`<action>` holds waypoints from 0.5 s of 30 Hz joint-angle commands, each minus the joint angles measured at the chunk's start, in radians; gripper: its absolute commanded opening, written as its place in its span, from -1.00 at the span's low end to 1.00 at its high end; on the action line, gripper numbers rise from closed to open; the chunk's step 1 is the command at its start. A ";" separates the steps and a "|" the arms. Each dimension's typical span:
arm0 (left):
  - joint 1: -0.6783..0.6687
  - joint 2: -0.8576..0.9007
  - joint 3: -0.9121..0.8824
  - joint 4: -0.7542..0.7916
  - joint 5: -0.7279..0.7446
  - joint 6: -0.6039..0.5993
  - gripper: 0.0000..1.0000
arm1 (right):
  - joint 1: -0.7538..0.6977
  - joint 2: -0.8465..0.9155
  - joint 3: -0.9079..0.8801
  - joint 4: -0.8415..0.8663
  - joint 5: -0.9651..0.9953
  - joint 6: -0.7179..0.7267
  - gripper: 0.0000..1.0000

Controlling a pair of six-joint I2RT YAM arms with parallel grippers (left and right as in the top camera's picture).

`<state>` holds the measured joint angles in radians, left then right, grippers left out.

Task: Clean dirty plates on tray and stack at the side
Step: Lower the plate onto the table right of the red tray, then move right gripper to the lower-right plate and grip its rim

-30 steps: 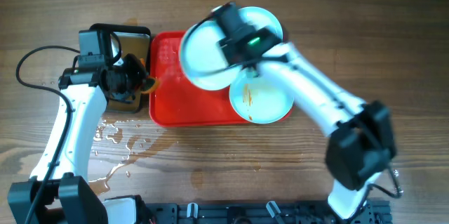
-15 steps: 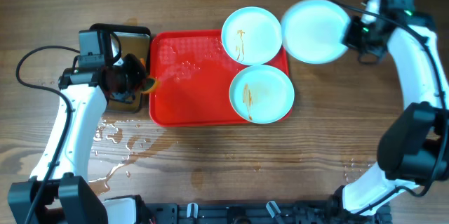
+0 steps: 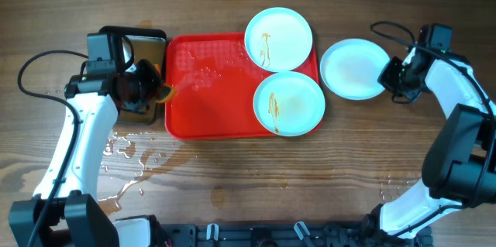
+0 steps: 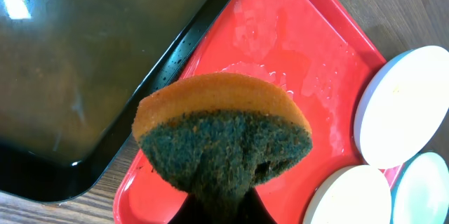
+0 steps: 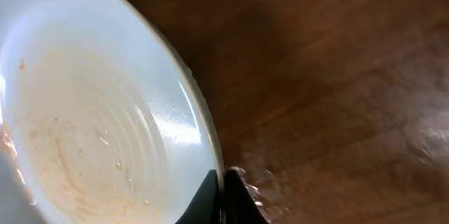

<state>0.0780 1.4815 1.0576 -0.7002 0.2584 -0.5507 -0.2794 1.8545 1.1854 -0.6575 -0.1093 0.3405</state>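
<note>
Here, red tray (image 3: 209, 108) holding two smeared plates (image 3: 288, 104), black pan (image 3: 147, 46) alongside

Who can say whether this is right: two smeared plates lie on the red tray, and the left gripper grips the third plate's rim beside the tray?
Not quite: the overhead view shows the right gripper, not the left gripper, gripping the rim of the third plate. The rest stands.

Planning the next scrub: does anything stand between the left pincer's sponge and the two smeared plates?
Nothing visible does. The left pincer holds the sponge at the left edge of the red tray; only wet tray floor lies between it and the upper plate and lower plate. The third plate is off the tray, in the right pincer.
</note>
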 commanded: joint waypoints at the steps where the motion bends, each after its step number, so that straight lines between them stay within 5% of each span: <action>1: 0.004 0.005 0.003 0.003 -0.010 0.020 -0.92 | 0.004 -0.026 -0.001 -0.017 0.075 0.037 -0.83; 5: 0.004 0.005 0.003 0.004 -0.010 0.020 -0.92 | 0.004 -0.026 0.023 -0.077 0.026 0.037 -0.27; 15: 0.004 0.006 0.003 0.008 -0.014 0.020 -0.92 | 0.091 -0.090 0.197 -0.287 -0.264 -0.133 -0.22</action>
<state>0.0780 1.4815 1.0576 -0.7002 0.2584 -0.5507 -0.2440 1.8294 1.3479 -0.9306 -0.2195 0.2913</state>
